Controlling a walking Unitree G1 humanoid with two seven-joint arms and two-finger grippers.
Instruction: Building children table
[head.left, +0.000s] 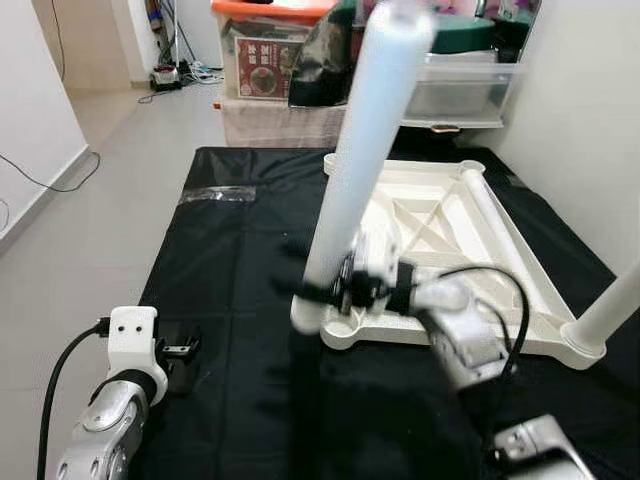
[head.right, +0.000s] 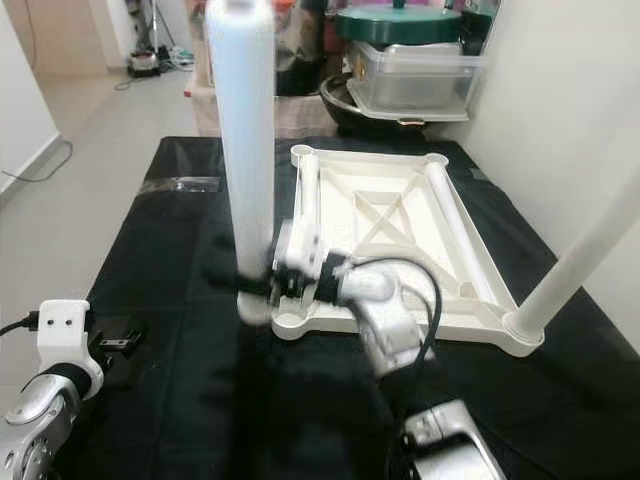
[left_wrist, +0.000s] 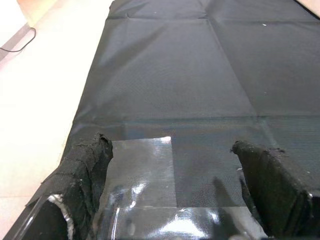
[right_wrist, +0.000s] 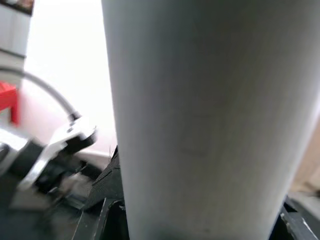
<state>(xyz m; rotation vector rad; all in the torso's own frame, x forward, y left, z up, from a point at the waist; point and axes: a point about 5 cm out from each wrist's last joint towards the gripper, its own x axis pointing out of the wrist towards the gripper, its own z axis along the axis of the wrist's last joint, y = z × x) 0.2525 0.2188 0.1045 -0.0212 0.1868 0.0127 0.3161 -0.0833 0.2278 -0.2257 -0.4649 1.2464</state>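
Children's table top panel, white, is laid underside-up on the black mat, ribs and corner sockets exposed. Places below are given relative to this panel.

One table leg is already seated in the near-right corner socket and stands tilted outward. Two more legs are seen lying inside the panel along its long edges.

A fourth leg is held roughly upright at the near-left corner, foot end at or just beside that socket; whether it has entered cannot be told. Right gripper jaws are clamped on it low down. Step in hand, as judged: fitting the second leg.

Next move calls for the foot to be centred over the socket, the leg kept square to the panel, then pressed or twisted home.

Left gripper is parked over the mat, well off the panel's near-left side, jaws spread apart and empty, clear tape patch beneath.
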